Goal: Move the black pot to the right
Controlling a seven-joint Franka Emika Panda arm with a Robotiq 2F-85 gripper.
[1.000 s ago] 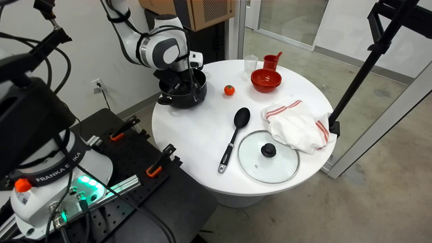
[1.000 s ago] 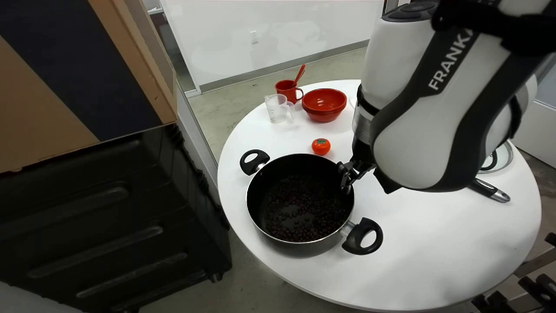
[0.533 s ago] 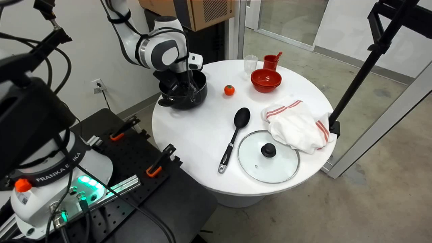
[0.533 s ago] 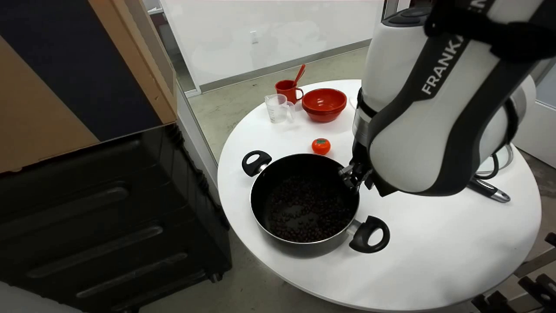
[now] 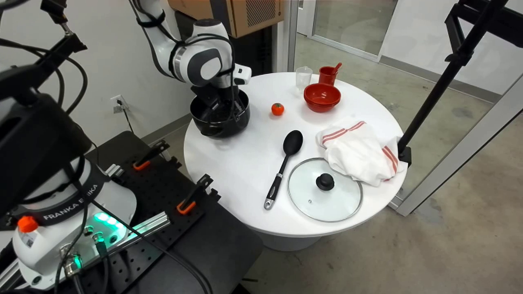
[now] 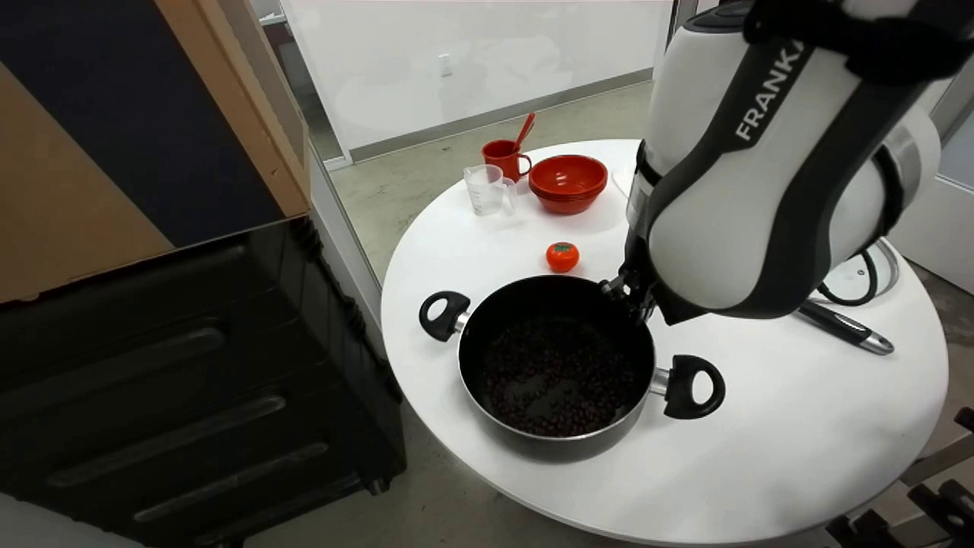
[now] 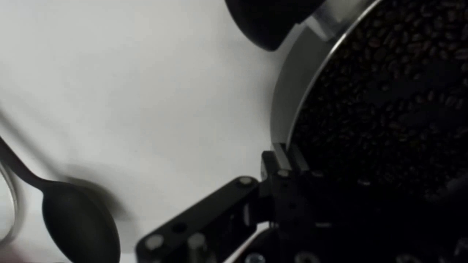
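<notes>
The black pot point(image 6: 563, 449), with dark beans inside and a handle on either side, stands near the edge of the round white table point(image 6: 761, 457). My gripper point(image 7: 287, 150) is shut on its rim, one finger inside the wall and one outside, as the wrist view shows. A pot handle point(image 7: 270, 22) lies at the top of that view. In an exterior view the gripper point(image 6: 630, 297) meets the rim on the side towards the arm. The arm covers part of the pot point(image 5: 235, 128) from another angle.
A tomato point(image 6: 562, 257) sits close behind the pot. Red bowls point(image 6: 568, 183), a measuring cup point(image 6: 487, 190) and a red mug point(image 6: 502, 157) stand farther back. A black spoon point(image 5: 293, 143), glass lid point(image 5: 304, 196) and white towel point(image 5: 359, 151) lie on the table.
The jaws have closed on the rim. The pot has turned, its handles swinging round, and has shifted a little along with the gripper. The tableware has not moved.
</notes>
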